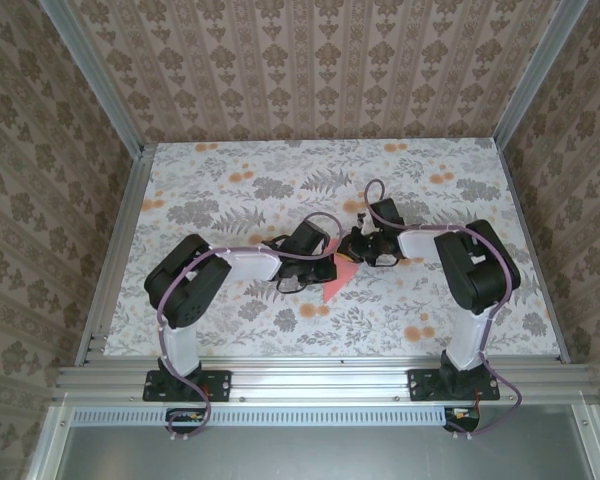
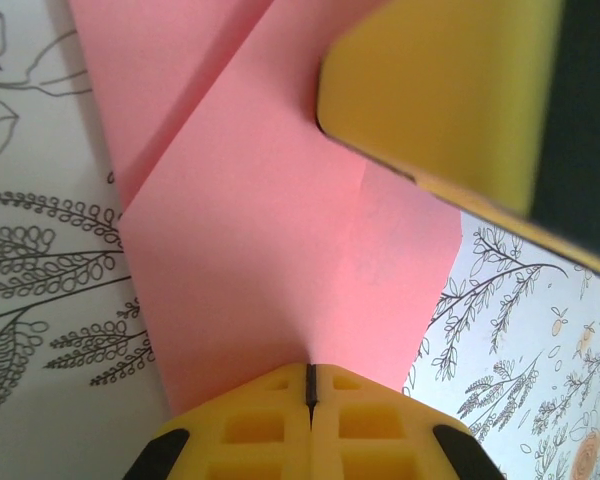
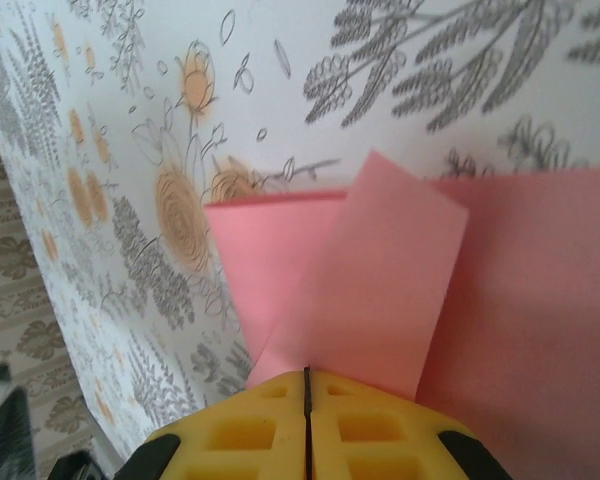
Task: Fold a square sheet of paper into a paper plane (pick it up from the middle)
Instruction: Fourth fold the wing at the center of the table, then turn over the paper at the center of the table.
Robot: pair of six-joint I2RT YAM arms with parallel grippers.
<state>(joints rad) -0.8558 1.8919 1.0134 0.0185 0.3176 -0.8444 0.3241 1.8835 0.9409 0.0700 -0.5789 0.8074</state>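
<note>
The pink-red sheet of paper (image 1: pixel 336 280) lies partly folded on the flowered table between my two grippers. In the left wrist view the paper (image 2: pixel 280 240) shows diagonal folds, and a crease runs into the tips of my left gripper (image 2: pixel 310 368), which is shut on its edge. A yellow finger of the right gripper (image 2: pixel 435 90) hangs over the paper's far side. In the right wrist view a folded flap of the paper (image 3: pixel 380 280) rises from the tips of my right gripper (image 3: pixel 307 372), shut on it. From above, the left gripper (image 1: pixel 327 265) and right gripper (image 1: pixel 360 252) almost meet.
The table (image 1: pixel 230 190) carries a grey leaf and orange flower print. Aluminium rails (image 1: pixel 115 250) and patterned walls close it in on the left, right and back. Both arms' elbows reach out to the sides, with purple cables along them.
</note>
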